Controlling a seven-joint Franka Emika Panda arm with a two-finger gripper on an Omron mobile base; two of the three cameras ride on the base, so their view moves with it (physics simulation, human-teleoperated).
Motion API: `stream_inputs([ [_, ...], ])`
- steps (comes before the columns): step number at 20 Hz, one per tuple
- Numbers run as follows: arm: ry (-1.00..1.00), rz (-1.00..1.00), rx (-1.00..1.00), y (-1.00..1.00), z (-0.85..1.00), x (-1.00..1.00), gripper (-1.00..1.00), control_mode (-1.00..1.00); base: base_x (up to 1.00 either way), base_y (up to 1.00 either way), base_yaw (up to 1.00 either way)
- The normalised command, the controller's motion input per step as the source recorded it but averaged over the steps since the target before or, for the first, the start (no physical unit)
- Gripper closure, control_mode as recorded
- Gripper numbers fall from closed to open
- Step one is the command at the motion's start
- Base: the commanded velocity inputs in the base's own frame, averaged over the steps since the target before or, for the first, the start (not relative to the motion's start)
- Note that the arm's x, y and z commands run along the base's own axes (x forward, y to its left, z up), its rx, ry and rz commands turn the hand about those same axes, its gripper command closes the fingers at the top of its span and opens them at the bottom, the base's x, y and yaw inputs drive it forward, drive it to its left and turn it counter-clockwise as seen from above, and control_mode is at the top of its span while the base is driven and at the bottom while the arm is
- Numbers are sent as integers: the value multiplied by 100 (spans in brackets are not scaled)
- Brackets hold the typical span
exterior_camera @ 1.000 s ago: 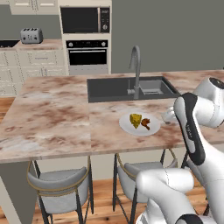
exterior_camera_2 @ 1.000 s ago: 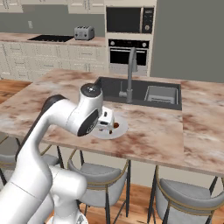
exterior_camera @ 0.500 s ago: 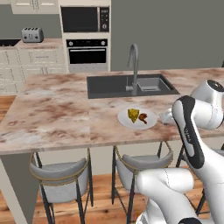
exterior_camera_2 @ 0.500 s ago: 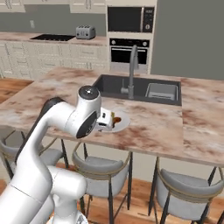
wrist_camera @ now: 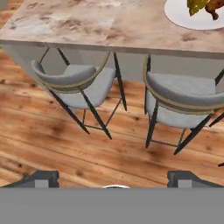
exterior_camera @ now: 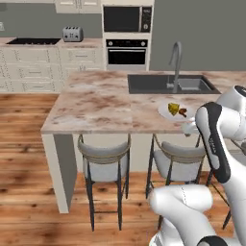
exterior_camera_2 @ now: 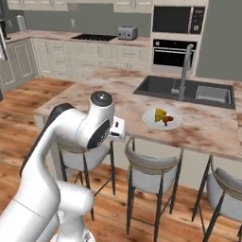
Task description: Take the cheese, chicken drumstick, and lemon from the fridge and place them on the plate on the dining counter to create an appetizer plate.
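The plate (exterior_camera: 164,112) (exterior_camera_2: 150,117) (wrist_camera: 178,15) lies on the dining counter (exterior_camera: 101,103) (exterior_camera_2: 203,130) near its front edge, in front of the sink. On it rest the yellow cheese (exterior_camera: 172,107) (exterior_camera_2: 160,113) (wrist_camera: 197,5) and the reddish-brown chicken drumstick (exterior_camera: 183,112) (exterior_camera_2: 168,119) (wrist_camera: 212,8), side by side. My gripper (wrist_camera: 114,179) is open and holds nothing. It hangs off the counter's front, above its edge, looking down at the stools and floor. The lemon is out of view; a sliver of the fridge shows at the left edge.
Grey stools (exterior_camera: 104,158) (exterior_camera_2: 153,168) (wrist_camera: 70,81) stand tucked under the counter's front edge. A dark sink (exterior_camera: 168,84) with a curved faucet (exterior_camera: 176,57) lies behind the plate. Wooden floor (exterior_camera: 24,192) spreads to the left. Cabinets, oven and a toaster (exterior_camera: 72,33) line the back wall.
The whole picture has shifted: the base has backed away from the counter and moved left, so the plate looks farther off. The gripper stays open.
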Motion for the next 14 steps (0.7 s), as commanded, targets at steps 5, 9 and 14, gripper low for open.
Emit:
stream_inputs([
  [5,0,0,0,0,0,0,-100,100,-35,100,52],
  [9,0,0,0,0,0,0,-100,100,-11,100,38],
  [14,0,0,0,0,0,0,-100,100,2,100,38],
])
